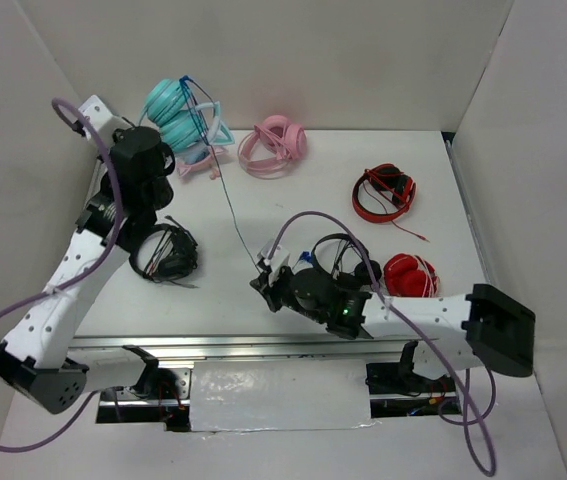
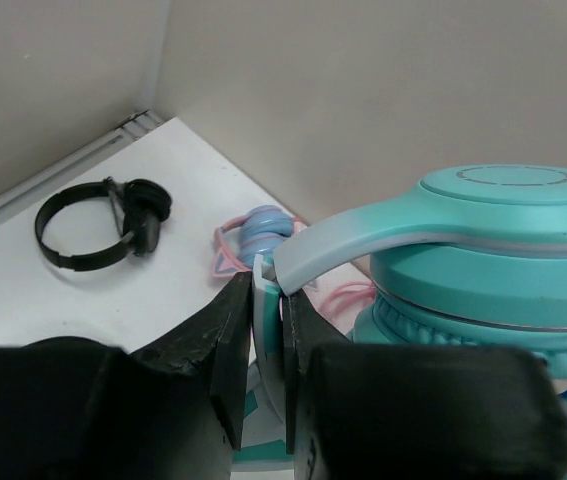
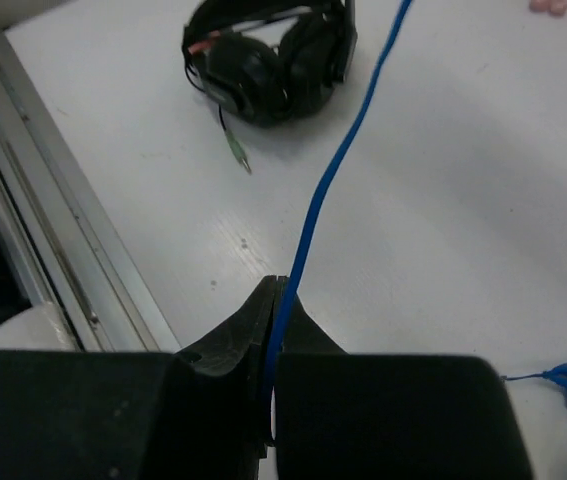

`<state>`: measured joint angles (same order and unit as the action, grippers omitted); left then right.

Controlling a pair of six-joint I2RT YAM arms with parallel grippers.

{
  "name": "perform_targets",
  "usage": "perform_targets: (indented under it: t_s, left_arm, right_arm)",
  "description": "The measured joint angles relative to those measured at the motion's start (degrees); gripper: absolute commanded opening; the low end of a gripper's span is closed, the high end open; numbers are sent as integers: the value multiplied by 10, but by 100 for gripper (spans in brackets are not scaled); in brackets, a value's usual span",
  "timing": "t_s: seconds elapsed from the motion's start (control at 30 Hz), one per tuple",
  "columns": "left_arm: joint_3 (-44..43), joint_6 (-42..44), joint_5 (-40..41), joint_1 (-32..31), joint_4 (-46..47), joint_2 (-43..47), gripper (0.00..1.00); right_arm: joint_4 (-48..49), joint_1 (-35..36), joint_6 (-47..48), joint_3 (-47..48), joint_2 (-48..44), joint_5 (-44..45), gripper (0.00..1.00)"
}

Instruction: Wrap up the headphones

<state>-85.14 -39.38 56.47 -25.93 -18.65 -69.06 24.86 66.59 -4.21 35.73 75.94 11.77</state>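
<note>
The left end effector is closed on the pale headband of the teal headphones. These are held lifted off the tabletop at its far left corner, close to the back wall; the grip on the band is judged to leave the cups free and the pair steady while the cord is handled.

The right end effector is pinched shut on the thin blue cable, well apart from the cups. The cable is drawn in a nearly straight line between the two arms, presumably so that slack is taken out before winding; whether any turn is already laid round the headphones cannot be told.

One cable is gripped; seven pairs are counted from above:
- the teal pair, held up;
- one pink-banded pair with blue cups, just beside it;
- one all-pink pair;
- one red-and-black pair;
- one red pair;
- two black pairs, the left black pair lying by the left arm and the right black pair partly hidden behind the right arm.
</note>
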Motion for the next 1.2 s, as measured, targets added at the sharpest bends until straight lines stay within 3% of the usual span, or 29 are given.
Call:
perform_targets:
  t_s: [0.27, 0.6, 0.73, 0.9, 1.2]
  left_arm:
    - [23, -44, 53, 14, -55, -53, 0]
    - [151, -115, 73, -9, -104, -117, 0]
    - [167, -132, 58, -49, -132, -177, 0]
    - [200, -82, 43, -97, -94, -194, 0]
    - [392, 57, -115, -124, 86, -29, 0]
  right_arm:
    - [-79, 95, 33, 50, -50, 168, 0]
    - [-101, 103, 212, 133, -101, 309, 0]
    - [-99, 80, 267, 163, -114, 308, 0]
    - [-95, -16, 308, 183, -107, 254, 0]
    - [-108, -187, 311, 245, -59, 108, 0]
